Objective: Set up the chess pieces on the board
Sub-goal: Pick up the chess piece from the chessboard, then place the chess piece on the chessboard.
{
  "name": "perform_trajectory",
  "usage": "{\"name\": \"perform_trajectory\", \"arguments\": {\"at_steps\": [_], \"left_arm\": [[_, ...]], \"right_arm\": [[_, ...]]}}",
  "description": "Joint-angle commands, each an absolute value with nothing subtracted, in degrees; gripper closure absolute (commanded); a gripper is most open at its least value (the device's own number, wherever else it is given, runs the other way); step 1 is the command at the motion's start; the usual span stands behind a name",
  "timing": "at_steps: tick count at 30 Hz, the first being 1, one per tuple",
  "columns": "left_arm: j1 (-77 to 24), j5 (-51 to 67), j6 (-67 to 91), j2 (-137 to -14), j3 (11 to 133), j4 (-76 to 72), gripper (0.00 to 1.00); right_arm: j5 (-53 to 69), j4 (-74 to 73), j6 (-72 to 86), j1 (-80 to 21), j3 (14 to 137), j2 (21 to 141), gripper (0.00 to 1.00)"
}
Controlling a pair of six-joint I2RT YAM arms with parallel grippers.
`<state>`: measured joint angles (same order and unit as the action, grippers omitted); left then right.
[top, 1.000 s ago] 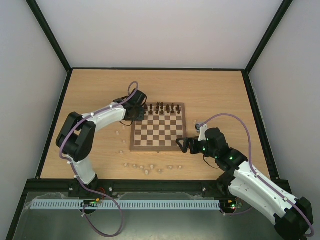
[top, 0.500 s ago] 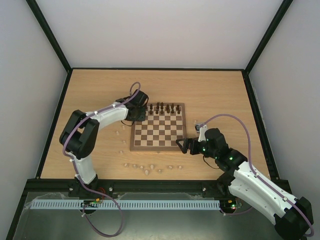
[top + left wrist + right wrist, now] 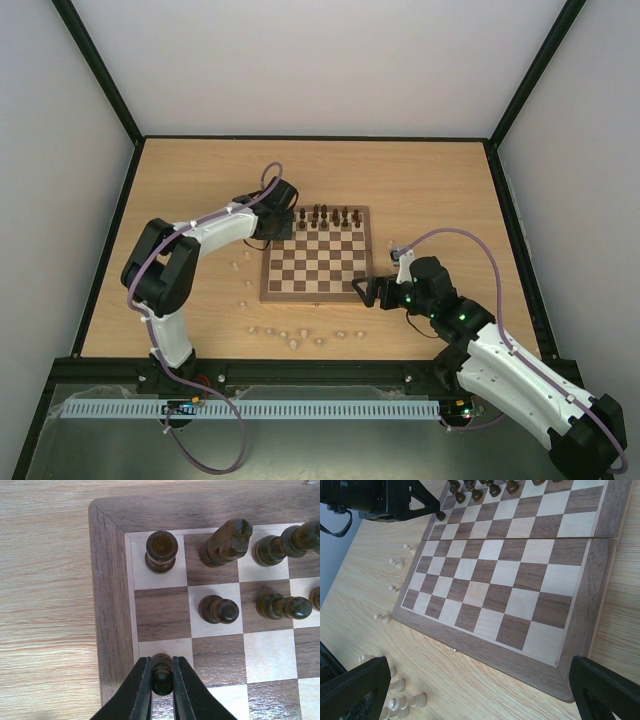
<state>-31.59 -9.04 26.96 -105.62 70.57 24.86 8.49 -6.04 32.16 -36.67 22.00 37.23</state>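
Left wrist view showed us what the top view hid: the left claw (image 3: 161, 680) squeezed a dark pawn (image 3: 161, 669) at the edge of the board (image 3: 112, 580). The right claw (image 3: 366, 290) was open. The left arm had crept farther out.

a robot lab cell: plain white walls (image 3: 320, 60) and a black frame (image 3: 98, 70) enclose a light-wood tabletop (image 3: 420, 180).

1. On my left wrist feed, the fingers (image 3: 137, 695) cover the sides and base of the dark piece (image 3: 161, 672); I can't name it.
2. From above, the cream pieces (image 3: 293, 341) along the worktop's near edge are too small to identify.
3. My right wrist view crops the dark chessmen (image 3: 512, 486) at its top.
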Motion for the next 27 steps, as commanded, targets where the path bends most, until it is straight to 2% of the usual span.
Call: {"name": "perform_trajectory", "arguments": {"at_steps": [1, 27], "left_arm": [[-31.9, -9.8, 26.6, -106.7, 72.2, 25.7, 0.95], [-31.9, -11.6, 25.3, -111.0, 80.1, 28.0, 0.97]], "right_arm": [[8.6, -5.0, 31.9, -36.6, 21.4, 36.7, 0.01], [8.8, -4.8, 31.9, -36.6, 21.2, 36.8, 0.01]]}}
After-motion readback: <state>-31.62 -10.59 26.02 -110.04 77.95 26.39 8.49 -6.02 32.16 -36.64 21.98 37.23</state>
